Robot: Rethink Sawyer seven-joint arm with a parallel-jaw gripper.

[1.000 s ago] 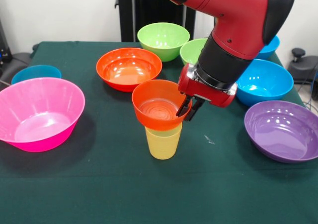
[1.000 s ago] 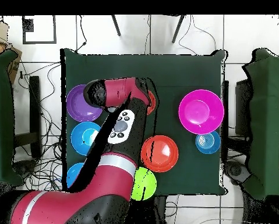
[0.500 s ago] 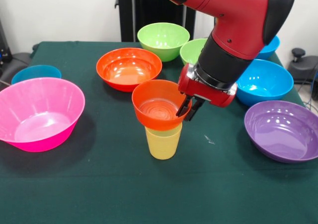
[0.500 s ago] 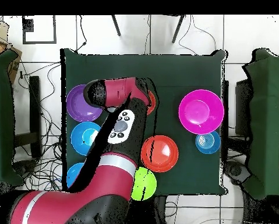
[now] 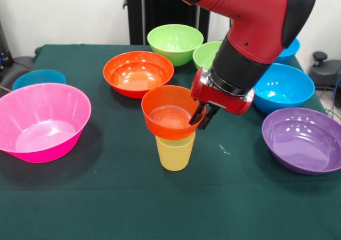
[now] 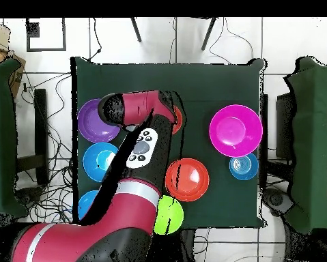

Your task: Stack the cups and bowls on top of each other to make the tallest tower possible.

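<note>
A pale-yellow cup [image 5: 175, 154] stands upright mid-table. A small orange bowl [image 5: 168, 112] sits on its mouth, tilted slightly; it shows partly in the overhead view [image 6: 177, 119]. My gripper [image 5: 202, 115] is shut on this bowl's right rim, one finger inside and one outside. The only stack in view is this bowl on the cup; no nested bowl tower shows. Single bowls stand around: large pink [image 5: 40, 122], big orange [image 5: 138, 72], two lime green [image 5: 175, 43] [image 5: 205, 54], purple [image 5: 303, 140], and blue [image 5: 282, 87] [image 5: 38, 79] [image 5: 290, 49].
The green table [image 5: 106, 197] has open cloth in front of the cup. The arm hides the overhead table's middle left. The pink bowl [image 6: 235, 129], a small blue bowl [image 6: 243, 166] and the big orange bowl [image 6: 187, 179] show to the right of the arm.
</note>
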